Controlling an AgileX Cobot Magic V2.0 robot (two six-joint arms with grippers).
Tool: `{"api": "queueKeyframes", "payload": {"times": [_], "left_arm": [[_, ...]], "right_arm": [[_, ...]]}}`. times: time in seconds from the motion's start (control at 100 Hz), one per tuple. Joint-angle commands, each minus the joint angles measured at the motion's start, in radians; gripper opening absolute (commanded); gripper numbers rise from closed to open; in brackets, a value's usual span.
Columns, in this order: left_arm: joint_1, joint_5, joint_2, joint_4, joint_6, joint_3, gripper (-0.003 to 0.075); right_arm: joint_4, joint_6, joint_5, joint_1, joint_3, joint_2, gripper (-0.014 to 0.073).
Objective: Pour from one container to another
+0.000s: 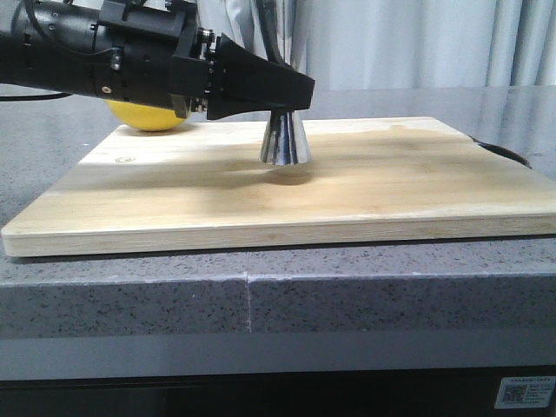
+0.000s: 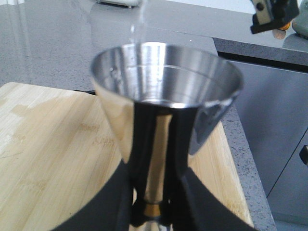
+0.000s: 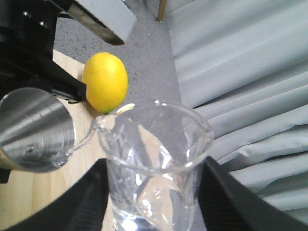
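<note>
The steel jigger (image 1: 284, 141) is held upright just above the wooden board (image 1: 391, 187), its mouth open to the left wrist view (image 2: 166, 72). My left gripper (image 1: 291, 91) reaches in from the left and is shut on the jigger's narrow gold waist (image 2: 153, 208). The clear glass beaker (image 3: 154, 159) is held between the black fingers of my right gripper (image 3: 156, 197), tilted, with its pour lip (image 3: 98, 122) over the jigger's rim (image 3: 36, 130). Clear liquid lies low in the beaker. A thin clear streak (image 2: 138, 24) drops toward the jigger's mouth. The right gripper does not show in the front view.
A yellow lemon (image 1: 148, 117) lies at the board's far left corner, behind my left arm, and also shows beside the jigger (image 3: 106, 82). The board rests on a grey speckled counter (image 1: 261, 291). Pale curtains (image 3: 240, 72) hang behind.
</note>
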Motion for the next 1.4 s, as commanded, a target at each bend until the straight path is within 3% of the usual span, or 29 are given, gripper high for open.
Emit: {"api": "queueKeyframes", "payload": {"times": [0.0, 1.39], "left_arm": [[-0.010, 0.115, -0.057, -0.063, -0.006, -0.028, -0.0019], [-0.010, 0.115, -0.057, -0.062, -0.006, -0.028, -0.0019]], "right_arm": [[0.028, -0.006, 0.006, -0.002, -0.038, -0.041, 0.0309], [-0.048, -0.006, 0.006, -0.002, -0.038, -0.041, 0.0309]]}}
